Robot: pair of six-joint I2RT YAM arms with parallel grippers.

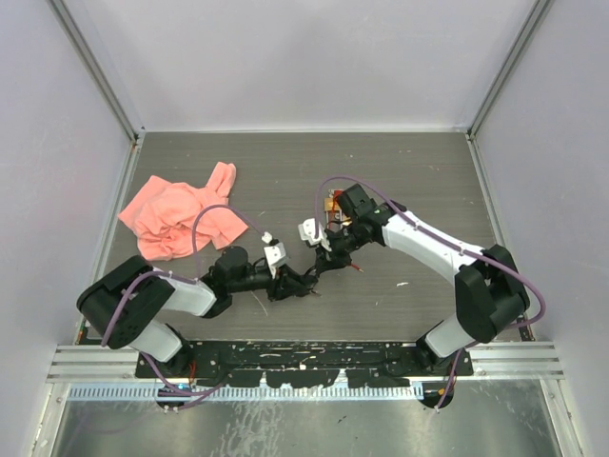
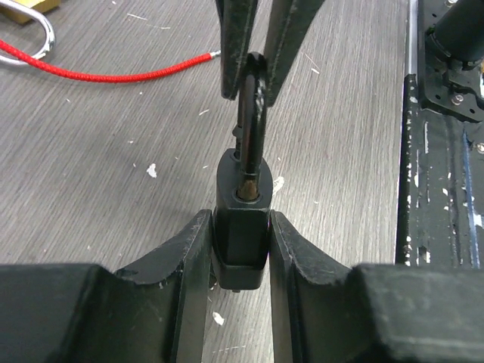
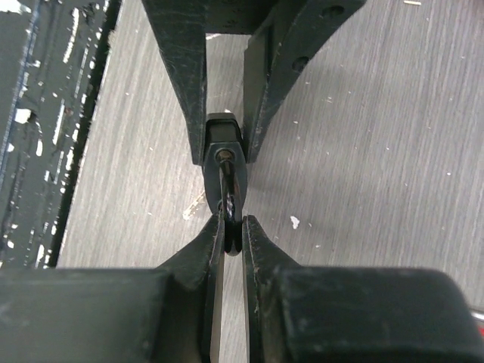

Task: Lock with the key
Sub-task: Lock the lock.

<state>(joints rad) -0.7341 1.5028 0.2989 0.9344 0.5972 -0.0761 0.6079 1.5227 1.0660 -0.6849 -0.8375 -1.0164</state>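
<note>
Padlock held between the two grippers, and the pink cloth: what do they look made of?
Padlock body: matte black with smooth rounded edges, probably a plastic cover or painted metal; unclear which. Shackle: dark glossy rod with bright highlights, likely coated metal. Cloth: soft salmon-pink fabric, crumpled into folds.

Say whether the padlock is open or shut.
Looks open: an empty hole shows atop the padlock, with the loop end raised above it.

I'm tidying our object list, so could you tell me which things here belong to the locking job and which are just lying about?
Job: padlock, gripped by left hand and right hand.
Lying about: cloth, red cord, brass padlock.
</note>
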